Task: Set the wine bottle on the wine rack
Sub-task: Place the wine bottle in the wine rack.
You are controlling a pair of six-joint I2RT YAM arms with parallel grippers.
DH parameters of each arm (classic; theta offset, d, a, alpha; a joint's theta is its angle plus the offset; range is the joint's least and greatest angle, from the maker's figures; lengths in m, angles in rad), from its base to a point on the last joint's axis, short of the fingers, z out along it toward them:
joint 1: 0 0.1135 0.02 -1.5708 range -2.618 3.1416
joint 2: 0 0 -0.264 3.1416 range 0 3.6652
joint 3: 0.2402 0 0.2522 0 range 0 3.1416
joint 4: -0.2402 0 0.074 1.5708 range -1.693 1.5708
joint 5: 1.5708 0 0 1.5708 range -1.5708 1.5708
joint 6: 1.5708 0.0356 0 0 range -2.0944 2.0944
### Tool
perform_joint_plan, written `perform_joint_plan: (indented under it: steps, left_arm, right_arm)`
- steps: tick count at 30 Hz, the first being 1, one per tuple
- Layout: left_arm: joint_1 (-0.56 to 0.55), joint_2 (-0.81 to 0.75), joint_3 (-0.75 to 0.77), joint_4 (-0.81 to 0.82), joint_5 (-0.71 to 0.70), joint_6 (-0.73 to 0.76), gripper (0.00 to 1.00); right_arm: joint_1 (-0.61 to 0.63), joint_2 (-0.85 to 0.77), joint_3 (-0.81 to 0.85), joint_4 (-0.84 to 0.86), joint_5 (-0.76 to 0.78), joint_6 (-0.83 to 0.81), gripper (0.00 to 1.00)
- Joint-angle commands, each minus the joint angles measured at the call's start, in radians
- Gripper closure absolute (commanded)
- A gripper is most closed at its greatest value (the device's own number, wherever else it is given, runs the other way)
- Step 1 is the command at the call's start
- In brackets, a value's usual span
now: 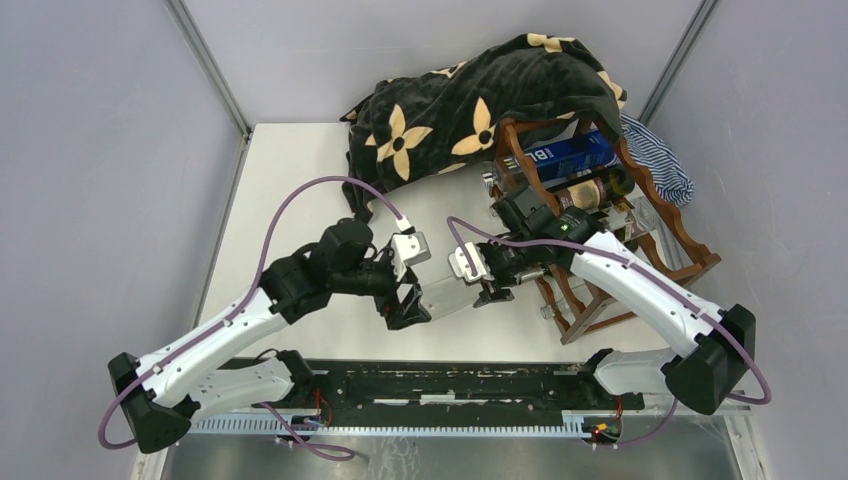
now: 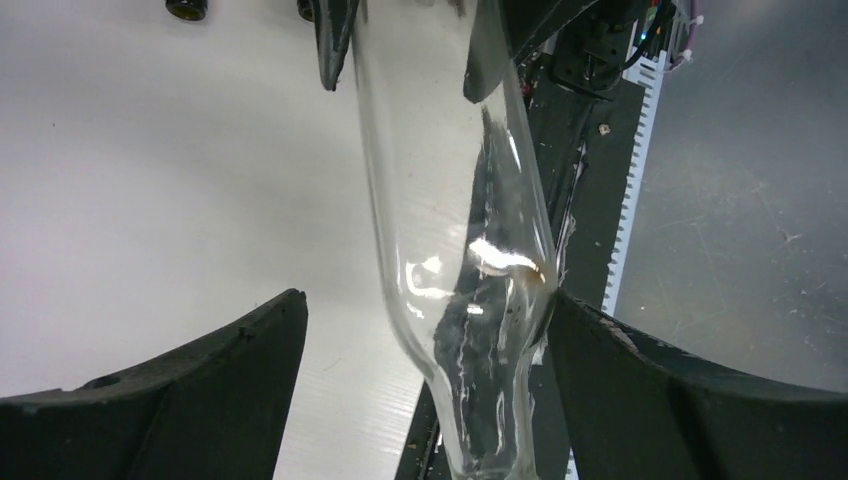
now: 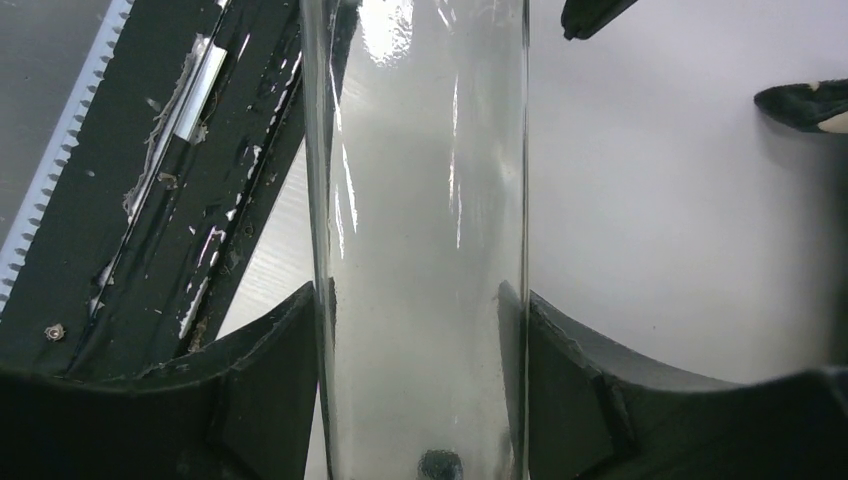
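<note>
Wine bottle (image 1: 445, 295) lies level over counter (image 1: 290, 180), between arms, left of wine rack (image 1: 690, 240). Right tool (image 1: 492, 290) clamps bottle body. Left tool (image 1: 410, 300) gapes wide, one finger off glass. Advice: back left tool clear along neck first, then swing bottle level toward free cradle.

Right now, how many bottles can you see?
At least 4: the clear wine bottle in the right gripper, a blue-labelled bottle high on the wine rack, a dark bottle just below it, a clear bottle lower on the rack. The blanket may hide more.
</note>
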State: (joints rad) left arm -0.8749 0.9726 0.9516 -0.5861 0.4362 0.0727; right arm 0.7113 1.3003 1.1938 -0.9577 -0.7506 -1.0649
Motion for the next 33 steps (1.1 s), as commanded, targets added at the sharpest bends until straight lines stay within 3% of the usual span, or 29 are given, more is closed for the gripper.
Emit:
perform_joint_plan:
  steps: [1, 9, 13, 16, 20, 21, 23, 27, 28, 33]
  left_arm:
    - [0.056, -0.052, -0.025, 0.018, 0.114, -0.008, 0.07]
    - [0.127, 0.010, -0.015, -0.075, 0.255, 0.030, 0.17]
    - [0.136, 0.041, 0.004, -0.097, 0.260, 0.026, 0.25]
    - [0.139, 0.059, 0.006, -0.097, 0.251, 0.020, 0.36]
    - [0.143, 0.083, 0.009, -0.070, 0.273, 0.016, 0.39]
    - [0.143, 0.090, 0.011, -0.060, 0.288, 0.014, 0.49]
    - [0.143, 0.107, 0.013, -0.034, 0.314, 0.006, 0.78]
    - [0.147, 0.131, 0.008, 0.015, 0.411, -0.004, 0.95]
    - [0.152, 0.135, 0.004, 0.031, 0.440, -0.015, 0.97]
    - [0.207, 0.127, -0.064, 0.169, 0.553, -0.138, 0.98]
  right_arm:
    - [-0.011, -0.066, 0.032, -0.019, -0.045, -0.064, 1.00]
    - [-0.034, -0.066, 0.034, -0.012, -0.022, -0.046, 1.00]
    - [-0.038, -0.068, 0.036, -0.004, 0.016, -0.024, 1.00]
    - [-0.046, -0.066, 0.047, -0.006, 0.017, -0.016, 1.00]
    - [-0.046, -0.062, 0.046, -0.008, 0.019, -0.011, 1.00]
    - [-0.046, -0.060, 0.047, -0.008, 0.018, -0.008, 1.00]
    - [-0.045, -0.056, 0.047, -0.013, 0.014, -0.005, 1.00]
    - [-0.046, -0.049, 0.045, -0.020, 0.003, -0.002, 0.98]
    - [-0.046, -0.048, 0.044, -0.021, 0.004, 0.000, 0.94]
    - [-0.047, -0.052, 0.046, -0.019, 0.035, 0.029, 0.31]
